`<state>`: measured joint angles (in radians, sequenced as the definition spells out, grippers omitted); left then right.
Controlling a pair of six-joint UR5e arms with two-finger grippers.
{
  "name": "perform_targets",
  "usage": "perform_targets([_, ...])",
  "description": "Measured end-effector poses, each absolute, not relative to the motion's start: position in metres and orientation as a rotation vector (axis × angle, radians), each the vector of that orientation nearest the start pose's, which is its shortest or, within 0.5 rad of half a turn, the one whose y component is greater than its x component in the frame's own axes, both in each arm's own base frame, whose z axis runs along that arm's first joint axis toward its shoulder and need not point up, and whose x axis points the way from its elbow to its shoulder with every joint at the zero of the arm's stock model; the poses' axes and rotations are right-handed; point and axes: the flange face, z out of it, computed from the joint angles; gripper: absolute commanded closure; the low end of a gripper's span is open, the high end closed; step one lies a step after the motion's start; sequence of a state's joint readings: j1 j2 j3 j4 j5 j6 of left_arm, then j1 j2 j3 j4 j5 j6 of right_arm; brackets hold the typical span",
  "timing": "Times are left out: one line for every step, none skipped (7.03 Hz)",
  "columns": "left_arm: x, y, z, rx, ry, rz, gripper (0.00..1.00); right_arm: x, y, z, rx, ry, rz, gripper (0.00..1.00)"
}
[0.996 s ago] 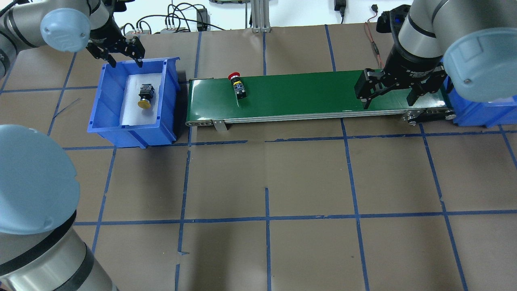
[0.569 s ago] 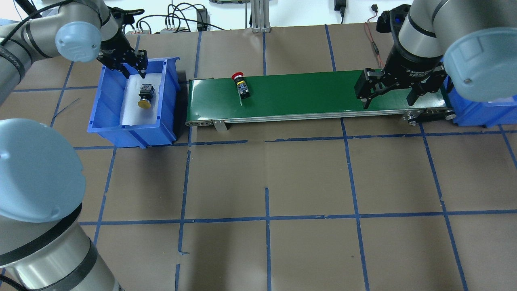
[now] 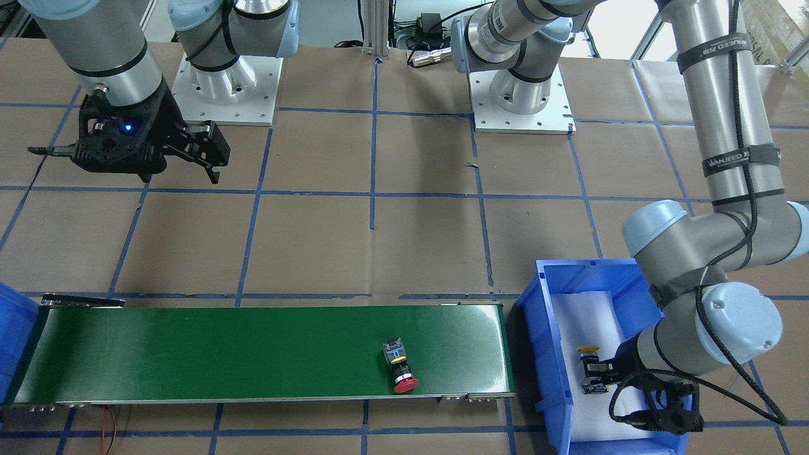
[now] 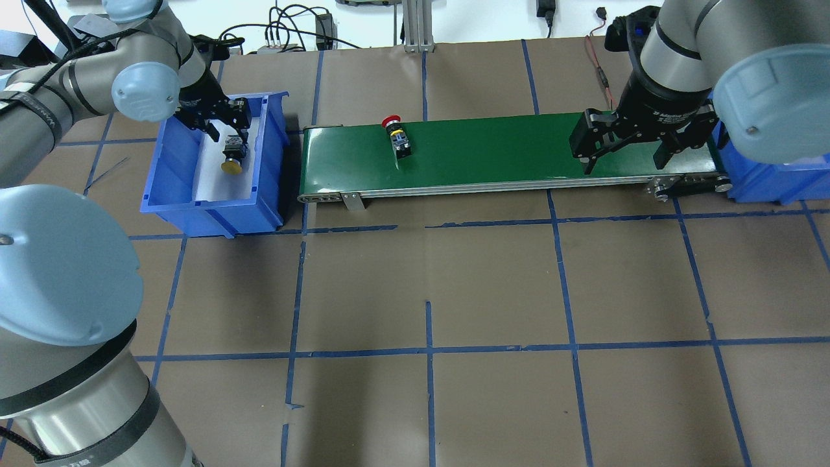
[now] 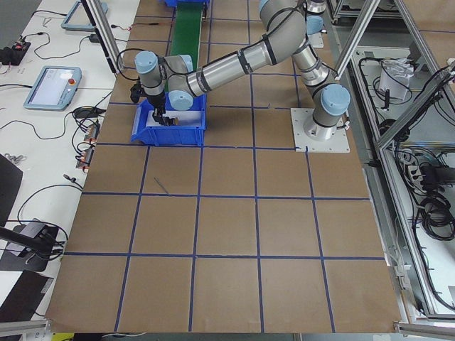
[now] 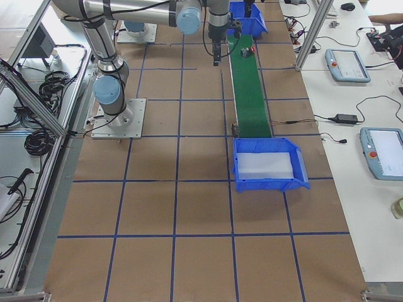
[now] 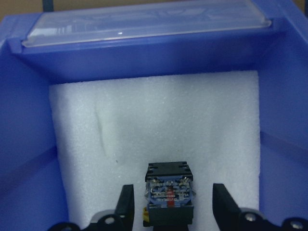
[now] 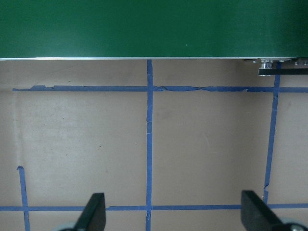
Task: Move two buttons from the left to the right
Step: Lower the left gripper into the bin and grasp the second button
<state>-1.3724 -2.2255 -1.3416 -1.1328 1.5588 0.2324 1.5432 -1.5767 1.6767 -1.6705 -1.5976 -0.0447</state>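
The yellow button [image 4: 232, 155] lies on white foam in the left blue bin [image 4: 153, 170], cap toward the robot. It also shows in the left wrist view [image 7: 168, 192] and in the front view [image 3: 589, 363]. My left gripper [image 4: 227, 127] is down inside the bin and open. In the left wrist view [image 7: 171, 211] its fingers stand on either side of the button's contact block without touching it. The red button [image 4: 395, 137] lies on the green conveyor belt [image 4: 493, 149], left of its middle. My right gripper [image 4: 626, 161] is open and empty over the table in front of the belt.
A second blue bin [image 4: 768, 178] with white foam stands at the belt's right end, partly hidden by my right arm; the exterior right view shows it [image 6: 239, 165] with nothing on the foam. Brown paper with blue tape lines covers the table. Cables lie along the far edge.
My left gripper has come forward and down into the left bin, and its fingers now straddle the yellow button. The red button has ridden rightward on the belt. The right arm has not moved.
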Motion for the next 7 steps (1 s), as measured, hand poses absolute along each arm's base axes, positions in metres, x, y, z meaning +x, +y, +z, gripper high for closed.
perform_targets([0.011,-0.729,0.239,0.053,3.15,-0.023,0.32,0.117,-0.491,0.448,-0.028,3.169,0.003,0.0])
perform_targets([0.01,-0.729,0.237,0.055,3.15,-0.019,0.32,0.117,-0.491,0.448,-0.029,3.169,0.005,0.0])
perform_targets([0.009,-0.729,0.232,0.059,3.151,-0.011,0.32,0.117,-0.491,0.447,-0.029,3.169,0.007,0.0])
perform_targets([0.007,-0.73,0.227,0.063,3.153,0.0,0.33,0.117,-0.491,0.446,-0.03,3.169,0.011,0.0])
perform_targets([0.007,-0.73,0.224,0.065,3.154,0.007,0.44,0.117,-0.489,0.442,-0.032,3.168,0.02,0.0])
perform_targets([0.007,-0.73,0.222,0.068,3.154,0.011,0.68,0.117,-0.487,0.436,-0.035,3.167,0.026,0.0])
perform_targets([0.009,-0.73,0.223,0.066,3.154,0.01,0.84,0.117,-0.485,0.433,-0.035,3.167,0.021,0.0])
